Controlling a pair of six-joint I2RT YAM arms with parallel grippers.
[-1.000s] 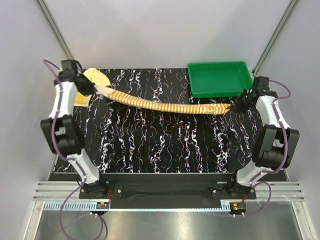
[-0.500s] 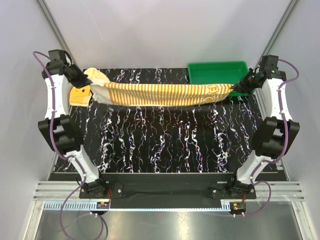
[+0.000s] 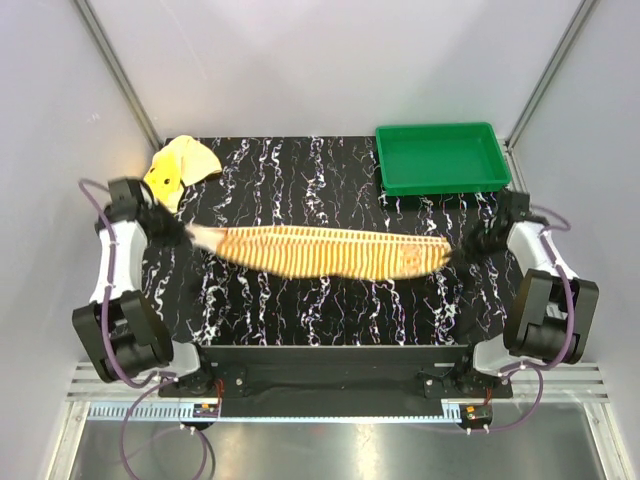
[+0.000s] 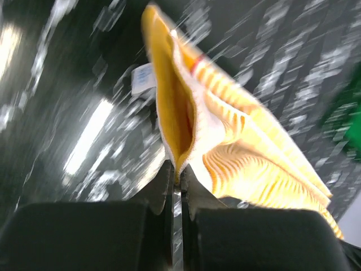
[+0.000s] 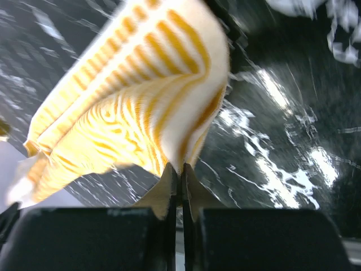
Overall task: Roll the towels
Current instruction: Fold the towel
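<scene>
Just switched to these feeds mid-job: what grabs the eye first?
The long striped towel is stretched across the middle of the table, pinched at its ends by the left gripper and the right gripper. The small yellow towel lies crumpled at the far-left corner, and a bright green tray sits far right.

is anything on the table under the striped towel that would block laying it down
Nothing visible does. The striped towel, pinched by the left gripper and right gripper, spans the table; the yellow towel and green tray lie farther back.
</scene>
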